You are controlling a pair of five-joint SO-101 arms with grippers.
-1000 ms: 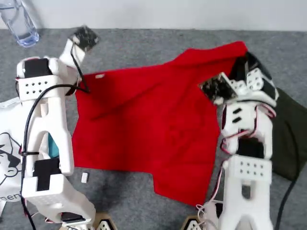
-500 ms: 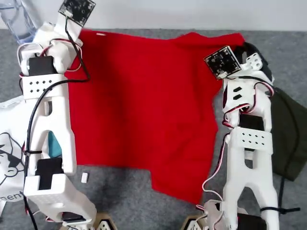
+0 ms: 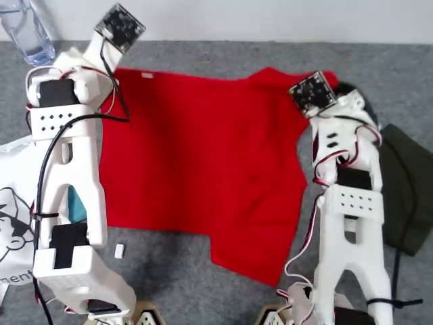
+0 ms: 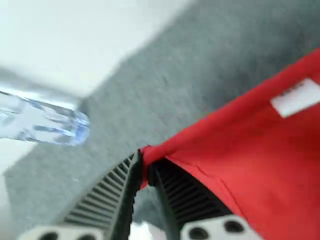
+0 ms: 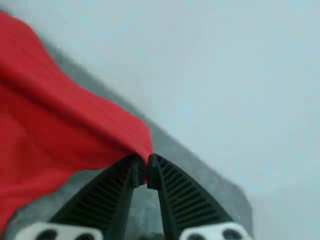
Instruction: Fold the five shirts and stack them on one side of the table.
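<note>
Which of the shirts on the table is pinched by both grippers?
The red shirt, spread in the middle; the left gripper and right gripper each pinch its far edge. The white shirt and dark shirt lie aside, ungripped.

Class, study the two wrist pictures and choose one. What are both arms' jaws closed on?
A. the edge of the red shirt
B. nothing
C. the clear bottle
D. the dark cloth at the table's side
A: in each wrist view the ribbed jaws pinch the edge of the red shirt, while the bottle sits apart from them at the table's far corner.
</note>
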